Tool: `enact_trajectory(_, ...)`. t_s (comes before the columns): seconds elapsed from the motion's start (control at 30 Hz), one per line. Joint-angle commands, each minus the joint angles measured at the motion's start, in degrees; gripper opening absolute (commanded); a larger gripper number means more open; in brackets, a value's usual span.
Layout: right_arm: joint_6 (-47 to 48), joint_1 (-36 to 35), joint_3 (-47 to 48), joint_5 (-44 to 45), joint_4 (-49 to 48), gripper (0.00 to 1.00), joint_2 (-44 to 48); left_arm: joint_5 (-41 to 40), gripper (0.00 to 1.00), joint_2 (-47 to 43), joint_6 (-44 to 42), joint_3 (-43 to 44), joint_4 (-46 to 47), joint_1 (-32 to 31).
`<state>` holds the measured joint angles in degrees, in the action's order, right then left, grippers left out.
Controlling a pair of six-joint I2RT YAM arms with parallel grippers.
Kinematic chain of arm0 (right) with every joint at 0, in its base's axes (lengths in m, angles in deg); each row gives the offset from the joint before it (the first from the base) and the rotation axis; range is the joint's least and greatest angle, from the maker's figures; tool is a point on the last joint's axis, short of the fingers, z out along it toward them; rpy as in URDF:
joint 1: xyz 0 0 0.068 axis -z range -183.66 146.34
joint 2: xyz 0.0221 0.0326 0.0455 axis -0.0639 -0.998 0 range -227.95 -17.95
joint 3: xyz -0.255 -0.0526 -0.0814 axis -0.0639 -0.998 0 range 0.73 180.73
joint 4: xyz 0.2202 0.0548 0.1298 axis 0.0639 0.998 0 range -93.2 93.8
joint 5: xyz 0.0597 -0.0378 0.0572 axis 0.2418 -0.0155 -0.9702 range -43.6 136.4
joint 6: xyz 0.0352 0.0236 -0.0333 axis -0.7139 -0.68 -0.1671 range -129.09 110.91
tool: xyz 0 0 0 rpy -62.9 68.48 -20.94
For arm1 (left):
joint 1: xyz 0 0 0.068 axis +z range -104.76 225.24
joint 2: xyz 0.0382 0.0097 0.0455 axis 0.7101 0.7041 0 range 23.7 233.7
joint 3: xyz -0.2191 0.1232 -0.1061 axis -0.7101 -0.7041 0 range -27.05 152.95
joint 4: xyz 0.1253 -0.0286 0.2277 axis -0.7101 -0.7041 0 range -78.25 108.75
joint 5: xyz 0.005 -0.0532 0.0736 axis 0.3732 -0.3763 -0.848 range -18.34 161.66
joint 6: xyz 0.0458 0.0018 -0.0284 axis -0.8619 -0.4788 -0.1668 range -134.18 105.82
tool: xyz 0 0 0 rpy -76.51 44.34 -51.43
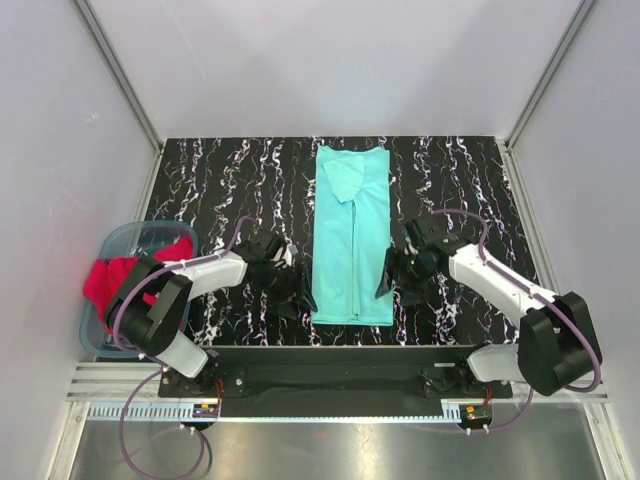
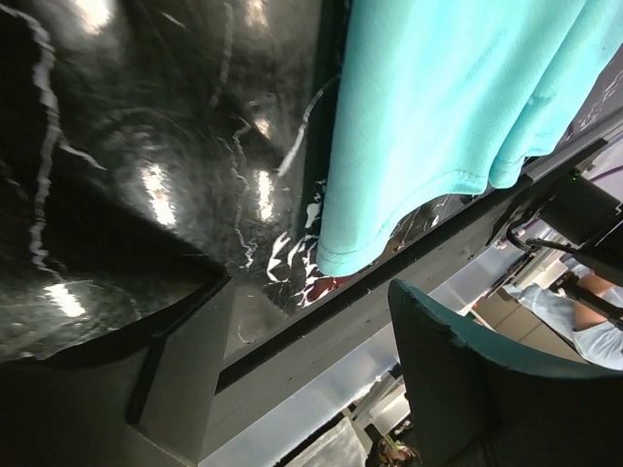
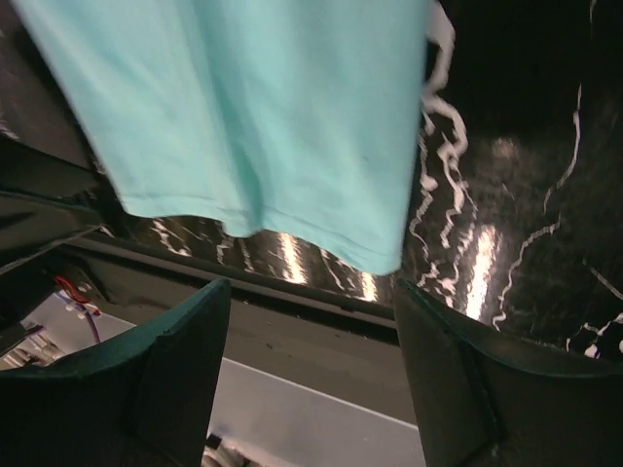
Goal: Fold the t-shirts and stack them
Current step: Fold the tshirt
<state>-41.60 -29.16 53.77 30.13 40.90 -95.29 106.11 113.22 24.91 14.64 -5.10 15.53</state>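
Marbled table; both claws spread, empty.

The top external camera hangs high above and behind the arms and looks steeply down, taking in the whole table from near edge to far wall. The left wrist camera sits low and very close to the table, facing the near edge and rightward onto the mint-teal t-shirt. The right wrist camera, equally close, faces near and leftward. All three views share the shirt's near hem.
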Motion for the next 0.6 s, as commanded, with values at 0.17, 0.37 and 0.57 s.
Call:
enact_trajectory(0.17,-8.17,-0.08,-13.65,1.68,-5.33,0.70,7.29,-4.92,0.76,-2.15,4.06,-2.49,6.36,-3.42)
enact_trajectory(0.37,-9.50,-0.17,-16.65,0.98,-10.69,0.68,3.70,-7.82,0.68,-0.31,4.42,-1.18,3.82,-3.51)
enact_trajectory(0.57,-9.59,-0.17,-16.65,-0.25,-12.81,0.63,0.97,-7.83,0.59,2.77,4.68,0.66,3.38,-4.47)
